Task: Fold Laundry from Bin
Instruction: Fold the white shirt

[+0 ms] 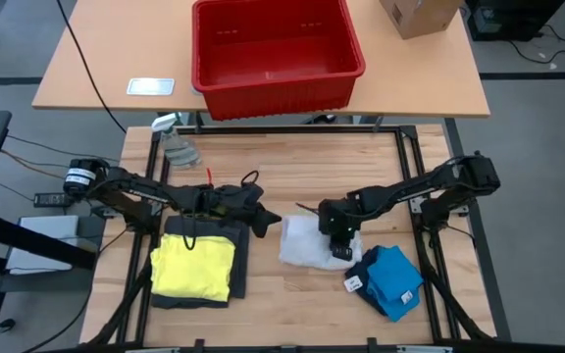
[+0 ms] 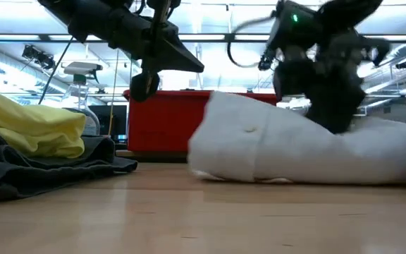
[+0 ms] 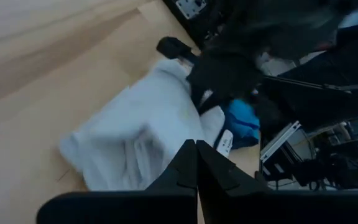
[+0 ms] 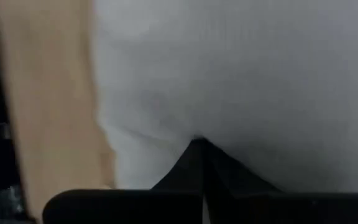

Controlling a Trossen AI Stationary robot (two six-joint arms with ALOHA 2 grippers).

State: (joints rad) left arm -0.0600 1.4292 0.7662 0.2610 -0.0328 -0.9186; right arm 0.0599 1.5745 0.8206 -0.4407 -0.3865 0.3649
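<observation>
A folded white garment (image 1: 300,245) lies flat on the wooden table, right of the middle; it also shows in the low view (image 2: 259,148). My right gripper (image 1: 341,247) is shut, its tips down on the garment's right part. My left gripper (image 1: 271,220) is shut and empty, hanging clear above the table (image 2: 187,65) just left of the white garment. A yellow garment (image 1: 194,267) lies folded on a dark grey one (image 1: 241,257) at the near left. A blue garment (image 1: 392,280) lies folded at the near right. The red bin (image 1: 275,49) stands on the far table. My right gripper presses its shut fingertips (image 4: 199,149) on the top face of the white garment (image 4: 229,81), near its right end. The fingers come from above, slanting down from the table's right side (image 2: 337,113). The garment lies flat on the table under them.
A small pale grey spray bottle stands at the table's far left. A brown cardboard box (image 1: 420,15) and a flat white device (image 1: 151,86) sit on the far table beside the bin. Bare wood shows in the table's middle and far part (image 1: 292,162).
</observation>
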